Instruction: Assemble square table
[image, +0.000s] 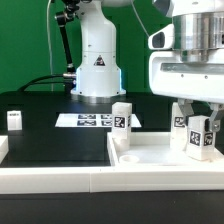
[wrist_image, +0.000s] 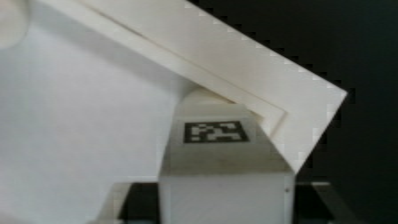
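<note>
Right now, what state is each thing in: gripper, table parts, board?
gripper: shut on the held leg.
held leg: upright over the tabletop's corner; whether it is seated cannot be told.
tabletop: lying flat, rim up.
second leg: upright, ungripped, by the tabletop's far corner.
third leg: lying alone at the exterior view's left.
marker board: flat on the table.

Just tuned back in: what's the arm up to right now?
The arm's tool is closed on a small white block leg with a black-and-white tag, holding it upright at a corner of the white plastic square tray-like top. A second tagged leg stands by the top's other far corner; whether it is attached is unclear. A third leg lies apart on the black table.
</note>
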